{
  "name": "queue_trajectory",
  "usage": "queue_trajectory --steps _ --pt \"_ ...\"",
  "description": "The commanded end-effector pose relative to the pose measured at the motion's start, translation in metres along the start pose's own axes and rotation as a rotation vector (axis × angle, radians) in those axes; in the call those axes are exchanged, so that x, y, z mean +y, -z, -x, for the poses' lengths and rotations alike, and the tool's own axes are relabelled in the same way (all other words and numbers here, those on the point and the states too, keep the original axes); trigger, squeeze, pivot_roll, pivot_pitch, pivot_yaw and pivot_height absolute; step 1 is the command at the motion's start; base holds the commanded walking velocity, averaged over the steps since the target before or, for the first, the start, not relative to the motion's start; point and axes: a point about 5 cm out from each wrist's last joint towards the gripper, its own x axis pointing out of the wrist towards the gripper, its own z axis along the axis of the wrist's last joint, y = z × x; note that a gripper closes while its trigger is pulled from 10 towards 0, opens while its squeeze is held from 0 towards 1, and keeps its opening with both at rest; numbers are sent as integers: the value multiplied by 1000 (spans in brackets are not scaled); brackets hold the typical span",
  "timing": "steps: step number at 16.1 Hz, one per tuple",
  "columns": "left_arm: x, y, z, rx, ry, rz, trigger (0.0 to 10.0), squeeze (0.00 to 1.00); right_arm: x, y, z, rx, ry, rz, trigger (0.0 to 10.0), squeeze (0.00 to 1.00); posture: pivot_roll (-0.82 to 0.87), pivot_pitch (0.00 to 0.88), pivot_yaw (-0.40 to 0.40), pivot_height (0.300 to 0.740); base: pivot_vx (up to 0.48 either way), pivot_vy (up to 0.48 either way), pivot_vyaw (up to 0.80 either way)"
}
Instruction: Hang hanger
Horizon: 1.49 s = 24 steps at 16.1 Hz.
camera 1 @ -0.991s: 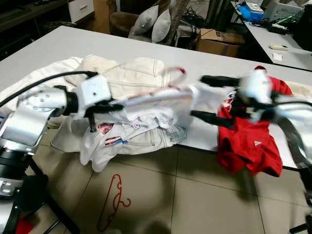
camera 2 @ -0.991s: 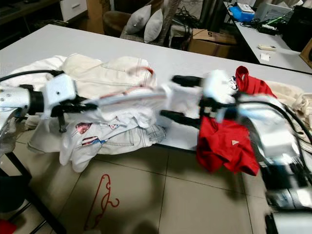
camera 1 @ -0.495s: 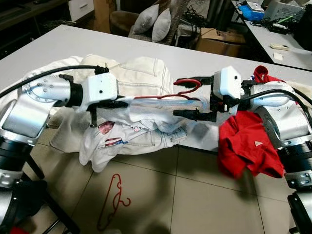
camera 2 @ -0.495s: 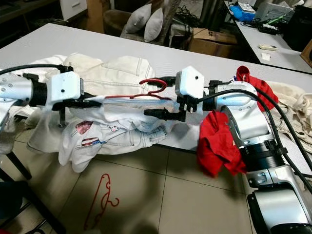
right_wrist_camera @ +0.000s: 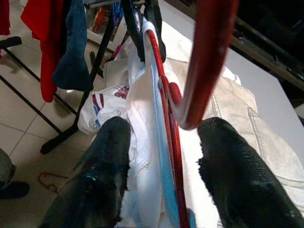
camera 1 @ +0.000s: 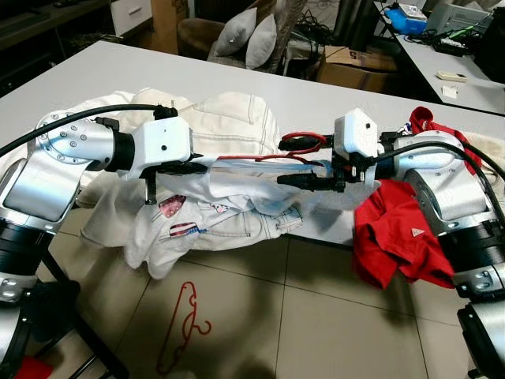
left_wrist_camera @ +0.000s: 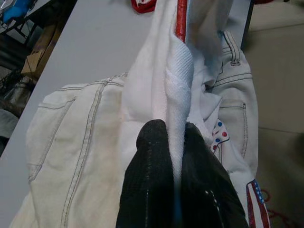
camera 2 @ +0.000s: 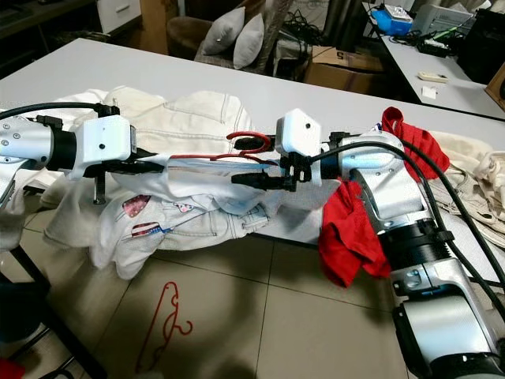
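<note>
The red hanger [camera 1: 272, 155] lay level above the near edge of the tabletop [camera 1: 118, 67], carrying a white garment [camera 1: 237, 185] that drooped off it toward the floor, and it was held at one end only. The left hand [left_wrist_camera: 173, 156] was clenched on the fold of white cloth over one arm of the hanger, fingers pressed together with the fabric between them. The right hand [camera 1: 296, 162], which a second before had been a blur sweeping in from beside the red shirt [camera 1: 402, 233], had slowed and closed in on the hanger's hook end. Its fingers [right_wrist_camera: 107, 156] stood apart, one on either side of the red hook [right_wrist_camera: 209, 57], not yet gripping. Since half a second earlier it had slid a little further along the hanger toward the left hand. That suggested a handover or a two-handed lift was being set up before hanging. A second red hanger [camera 1: 183, 328] lay on the floor below the hanger.
</note>
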Motion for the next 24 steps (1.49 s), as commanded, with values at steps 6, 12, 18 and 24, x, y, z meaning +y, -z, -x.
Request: queue_trajectory --steps 6,12,18,24 --pt "9 -14 2 -12 -31 -79 0 0 -5 -4 2 3 -10 -3 0 0 184 0 -98 740 0 0 0" --pt "9 -14 2 -18 -45 -80 0 0 -6 -4 2 -4 -14 -6 0 0 180 0 -100 740 0 0 0" --pt "9 -12 1 -22 -64 -74 0 0 -5 -6 2 -17 -19 -5 0 0 176 0 -103 740 0 0 0" --pt "17 -20 9 -153 -111 17 10000 1000 -5 -6 1 -14 -9 2 0 0 177 0 -107 740 0 0 0"
